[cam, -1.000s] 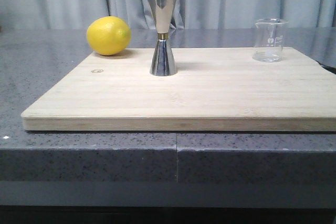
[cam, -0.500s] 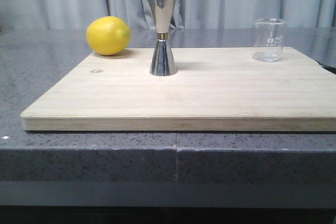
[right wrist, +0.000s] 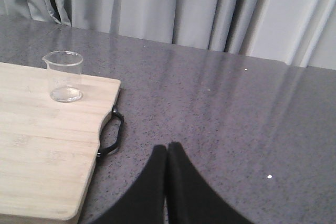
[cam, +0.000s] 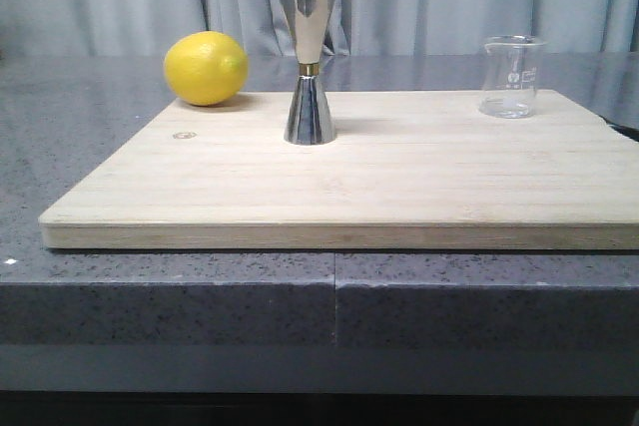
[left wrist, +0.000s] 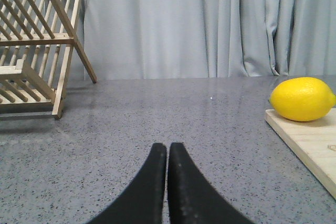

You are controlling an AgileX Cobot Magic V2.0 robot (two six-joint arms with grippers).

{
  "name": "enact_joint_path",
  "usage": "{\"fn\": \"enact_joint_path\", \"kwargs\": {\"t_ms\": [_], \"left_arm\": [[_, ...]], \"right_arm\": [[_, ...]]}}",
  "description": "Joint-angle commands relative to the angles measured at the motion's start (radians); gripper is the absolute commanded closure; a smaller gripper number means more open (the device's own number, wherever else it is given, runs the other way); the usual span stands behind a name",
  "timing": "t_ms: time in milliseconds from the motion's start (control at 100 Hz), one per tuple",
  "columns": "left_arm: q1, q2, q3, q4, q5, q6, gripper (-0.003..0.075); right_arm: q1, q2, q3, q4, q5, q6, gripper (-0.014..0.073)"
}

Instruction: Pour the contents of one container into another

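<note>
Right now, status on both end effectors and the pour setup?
Left end effector shut, empty. Right end effector shut, empty. Beaker and jigger upright on board, apart. Lemon beside jigger, not between.

No text can be read with certainty. The glass beaker [cam: 512,77] carries faint white printed marks (too small to make out), and the wooden board [cam: 399,177] has a small oval stamp [cam: 184,135] near its left edge, also illegible.
</note>
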Motion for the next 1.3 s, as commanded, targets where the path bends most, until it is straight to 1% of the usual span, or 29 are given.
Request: {"fn": "enact_joint_path", "kwargs": {"t_ms": [0,70,140,220,310,500,570,770,820,880,1290], "left_arm": [[-0.007,-0.024,0.020,0.002,-0.078,-0.008,0.0741],[-0.007,-0.024,0.020,0.002,-0.078,-0.008,0.0741],[-0.007,-0.024,0.020,0.002,-0.078,-0.008,0.0741],[-0.007,-0.024,0.020,0.002,-0.078,-0.008,0.0741],[-0.007,-0.024,0.020,0.002,-0.078,-0.008,0.0741],[-0.007,-0.024,0.020,0.002,-0.078,-0.008,0.0741],[-0.007,-0.024,0.020,0.002,-0.078,-0.008,0.0741],[-0.007,-0.024,0.020,0.002,-0.078,-0.008,0.0741],[-0.007,-0.024,0.020,0.002,-0.078,-0.008,0.0741],[-0.007,-0.024,0.020,0.002,-0.078,-0.008,0.0741],[-0.007,-0.024,0.020,0.002,-0.078,-0.008,0.0741]], "right_arm": [[0.002,-0.014,0.032,0.030,-0.119,0.063,0.0659],[0.002,-0.017,0.088,0.023,-0.181,0.190,0.0659],[0.002,-0.017,0.136,-0.013,-0.218,0.293,0.0659],[0.005,-0.017,0.171,-0.063,-0.234,0.355,0.0659],[0.005,-0.017,0.188,-0.103,-0.246,0.357,0.0659],[0.040,-0.017,0.249,-0.119,-0.420,0.357,0.0659],[0.060,-0.017,0.274,-0.119,-0.456,0.357,0.0659],[0.114,-0.017,0.328,-0.119,-0.470,0.357,0.0659],[0.124,-0.017,0.342,-0.119,-0.499,0.357,0.0659],[0.134,-0.017,0.342,-0.119,-0.486,0.357,0.0659],[0.134,-0.017,0.342,-0.119,-0.484,0.357,0.0659]]}}
